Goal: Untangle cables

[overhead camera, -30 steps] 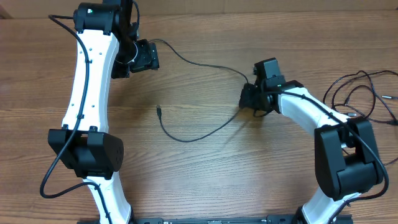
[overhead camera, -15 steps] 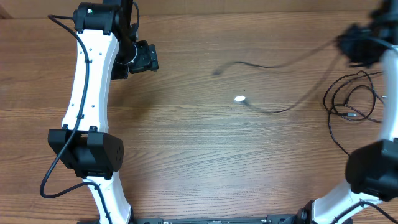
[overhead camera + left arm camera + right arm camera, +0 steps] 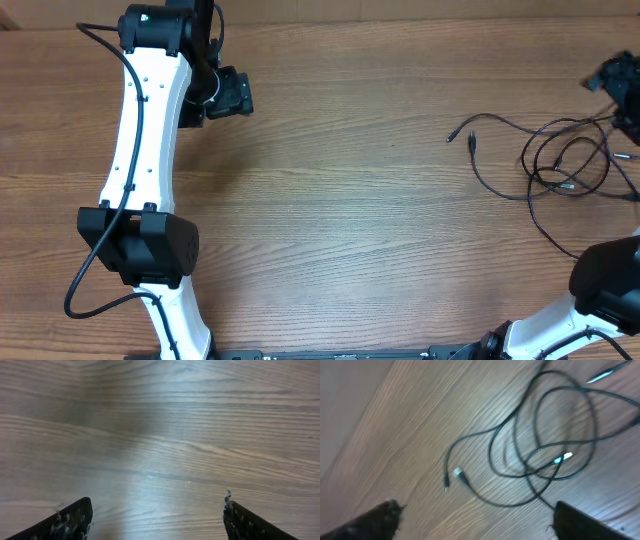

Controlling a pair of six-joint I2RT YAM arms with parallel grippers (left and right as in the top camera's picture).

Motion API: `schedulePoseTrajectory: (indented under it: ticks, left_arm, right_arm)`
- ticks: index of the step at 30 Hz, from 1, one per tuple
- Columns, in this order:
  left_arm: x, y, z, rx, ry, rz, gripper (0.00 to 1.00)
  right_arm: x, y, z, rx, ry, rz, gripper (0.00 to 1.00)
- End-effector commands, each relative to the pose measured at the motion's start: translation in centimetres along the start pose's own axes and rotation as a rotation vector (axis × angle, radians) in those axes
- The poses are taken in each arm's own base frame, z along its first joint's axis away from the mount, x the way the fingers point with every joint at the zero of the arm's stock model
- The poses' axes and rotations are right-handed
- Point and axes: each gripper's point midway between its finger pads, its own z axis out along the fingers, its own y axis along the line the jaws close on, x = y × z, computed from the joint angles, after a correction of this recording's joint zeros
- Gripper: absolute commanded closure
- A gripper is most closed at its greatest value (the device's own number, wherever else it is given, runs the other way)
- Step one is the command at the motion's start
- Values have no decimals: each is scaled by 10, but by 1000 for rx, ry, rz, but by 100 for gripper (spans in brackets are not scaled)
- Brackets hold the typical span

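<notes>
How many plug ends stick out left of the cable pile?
2: first plug end farthest left, second plug end just right of it, both left of the cables; more may hide in the loops.

Two white-and-black robot arms, the left arm (image 3: pixel 140 140) and the right arm (image 3: pixel 600 285), stand at one brown wood-grain surface (image 3: pixel 350 230). The thin black flexible cables (image 3: pixel 560 165) form one loose tangle; the number of cords cannot be told. At least four small plug ends (image 3: pixel 563 458) show in the right wrist view.
</notes>
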Motion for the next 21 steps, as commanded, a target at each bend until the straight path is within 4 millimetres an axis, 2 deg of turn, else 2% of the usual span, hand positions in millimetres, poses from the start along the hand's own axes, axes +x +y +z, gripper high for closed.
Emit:
schedulePoseTrajectory:
  ticks: [1, 5, 6, 13, 16, 21]
  left_arm:
    - [-1, 15, -14, -77, -44, 1, 15]
    - [9, 31, -16, -148, -5, -12, 13]
    - [10, 32, -15, -144, 0, -8, 5]
    - [21, 27, -9, -81, 57, -2, 0]
    - [35, 38, -4, -127, 92, -2, 0]
    - [76, 62, -4, -214, 154, -3, 0]
  right_arm:
    - [21, 28, 0, -108, 73, -90, 0]
    - [53, 45, 4, -68, 153, -213, 0]
    - [59, 46, 5, -51, 165, -231, 0]
    - [114, 68, 7, 55, 270, -395, 0]
    - [125, 73, 6, 61, 295, -422, 0]
    - [132, 70, 4, 77, 323, -422, 0]
